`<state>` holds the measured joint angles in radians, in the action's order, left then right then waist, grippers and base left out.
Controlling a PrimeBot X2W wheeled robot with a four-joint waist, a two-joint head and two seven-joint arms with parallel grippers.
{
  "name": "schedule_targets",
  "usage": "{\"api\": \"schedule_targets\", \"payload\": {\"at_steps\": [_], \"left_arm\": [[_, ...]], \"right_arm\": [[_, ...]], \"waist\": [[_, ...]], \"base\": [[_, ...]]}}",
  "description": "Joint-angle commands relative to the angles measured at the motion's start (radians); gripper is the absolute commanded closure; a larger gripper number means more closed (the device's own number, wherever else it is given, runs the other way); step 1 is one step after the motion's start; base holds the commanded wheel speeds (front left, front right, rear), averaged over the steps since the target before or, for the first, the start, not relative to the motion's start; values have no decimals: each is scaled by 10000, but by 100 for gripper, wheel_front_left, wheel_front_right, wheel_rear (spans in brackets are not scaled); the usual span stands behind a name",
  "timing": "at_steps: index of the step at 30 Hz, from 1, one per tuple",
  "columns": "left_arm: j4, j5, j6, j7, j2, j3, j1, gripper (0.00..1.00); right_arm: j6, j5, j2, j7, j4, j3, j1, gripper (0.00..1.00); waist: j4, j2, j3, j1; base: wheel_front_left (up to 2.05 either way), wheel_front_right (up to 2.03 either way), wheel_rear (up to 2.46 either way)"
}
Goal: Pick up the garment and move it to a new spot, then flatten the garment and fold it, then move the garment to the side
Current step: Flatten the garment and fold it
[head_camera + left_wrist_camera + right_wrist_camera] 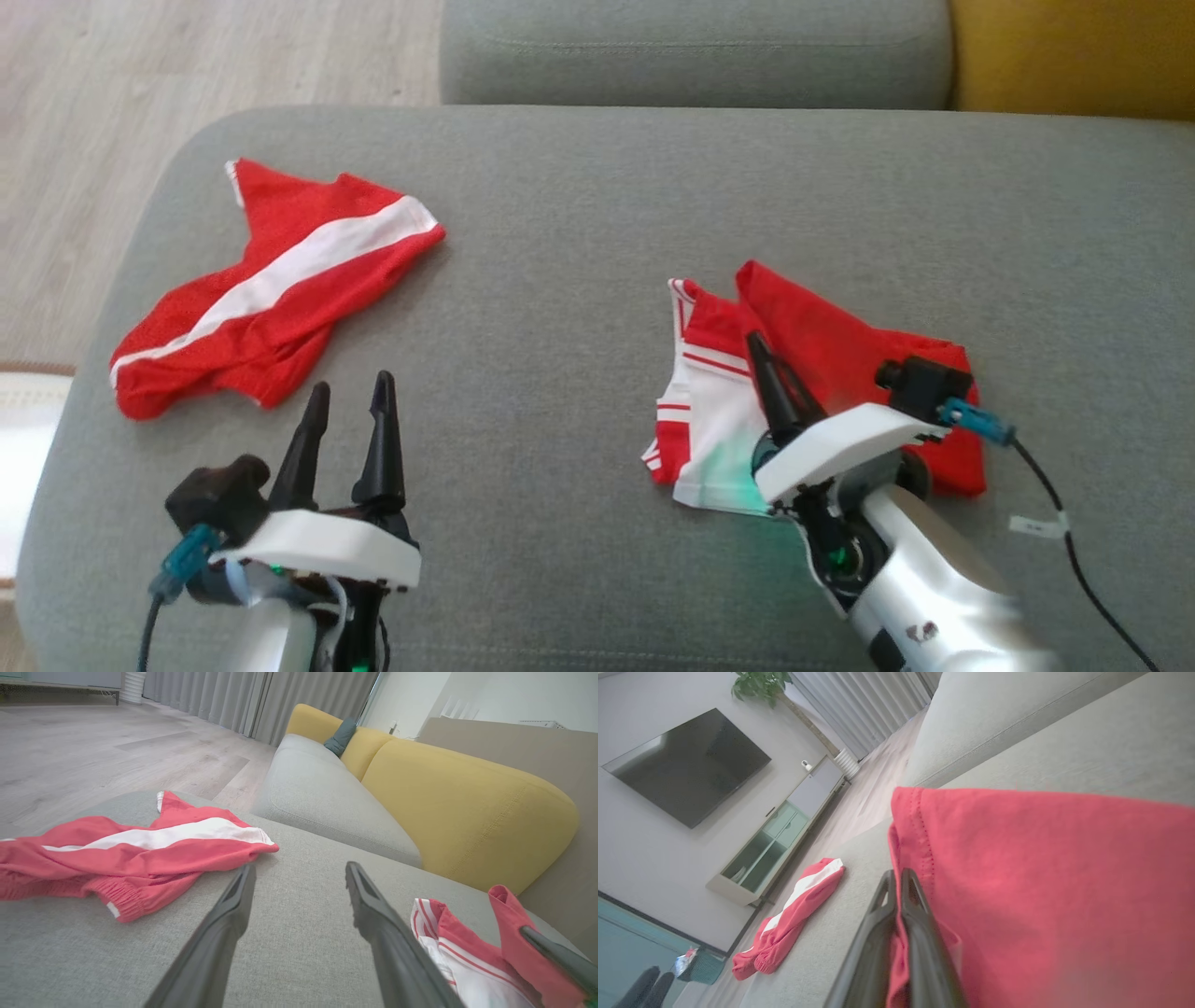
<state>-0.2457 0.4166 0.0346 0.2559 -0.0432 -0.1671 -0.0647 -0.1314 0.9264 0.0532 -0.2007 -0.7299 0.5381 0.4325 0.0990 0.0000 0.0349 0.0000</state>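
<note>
Evidently the right gripper point(754, 347) is clamping its two fingers together on a fold of the red-and-white garment point(822, 341). In the right wrist view red cloth is showing pinched between them, so the jaws are closed on fabric rather than on nothing. The garment is lying bunched on the right half of the grey cushion point(579, 280), partly doubled over itself, with its white striped portion facing the robot and its red portion running under the forearm. The grip is sitting near a hemmed edge, which I judge a sensible hold for folding the piece, since an edge can be carried over the rest. The left gripper point(352, 385) is hovering just above the cushion with its fingers spread apart and nothing between them, probably waiting to take a second corner. It is pointing towards the red shorts point(280, 289) with a white stripe, which are lying crumpled at the cushion's left end, well apart from the held garment and touched by neither gripper. Folding is under way.
</note>
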Motion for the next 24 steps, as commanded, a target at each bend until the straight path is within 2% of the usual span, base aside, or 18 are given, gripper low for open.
{"api": "schedule_targets", "payload": {"at_steps": [1,9,10,11,15,19,21,24], "left_arm": [[270,44,-28,59,-70,246,-478,0],[196,20,-17,59,-70,278,-576,0],[189,20,-15,59,-70,285,-578,0],[177,21,-15,59,-70,291,-578,0],[140,27,-36,59,-70,334,-560,0],[174,54,-78,59,-70,415,-508,0],[245,67,-74,59,-70,435,-483,0],[433,77,-77,59,-70,480,-420,0]], "right_arm": [[7,285,-29,-209,116,427,410,100],[7,1295,-29,-554,-762,2260,837,100],[7,1420,-29,-568,-715,2480,869,60],[7,1556,-29,-580,-668,2667,898,0],[7,1982,-30,-603,-291,3250,1058,0],[7,1864,-30,-607,-194,2763,1349,0],[7,1359,-30,-608,-258,2198,1574,0],[7,-330,-30,-609,-392,1102,1897,0]], "waist": [[113,0,68,0],[343,0,212,0],[345,0,230,0],[341,0,239,0],[257,0,206,0],[17,0,85,0],[-134,0,22,0],[-410,0,-74,0]], "base": [[0,0,0],[0,0,0],[0,0,0],[0,0,0],[0,0,0],[0,0,0],[0,0,0],[0,0,0]]}}
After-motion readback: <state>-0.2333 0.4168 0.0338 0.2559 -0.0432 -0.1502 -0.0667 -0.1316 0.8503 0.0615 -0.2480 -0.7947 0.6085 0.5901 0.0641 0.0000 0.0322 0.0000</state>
